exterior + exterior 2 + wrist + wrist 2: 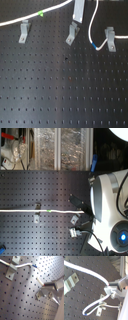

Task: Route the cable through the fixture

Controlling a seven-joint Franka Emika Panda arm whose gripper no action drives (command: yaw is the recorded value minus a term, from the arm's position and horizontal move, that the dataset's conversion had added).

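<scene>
The white cable runs in from the first exterior view's left, past its green band, up to my gripper. The gripper is shut on the cable just above the middle fixture. Beyond the gripper, the cable loops down to its blue band and passes the right fixture. The left fixture stands just below the cable. In the second wrist view the fingertips pinch the cable over a fixture. The first wrist view shows the blue band near another fixture.
All three metal fixtures are bolted to a black perforated board. In the second exterior view the arm's white body fills the right side, and shelves with clutter stand behind the board.
</scene>
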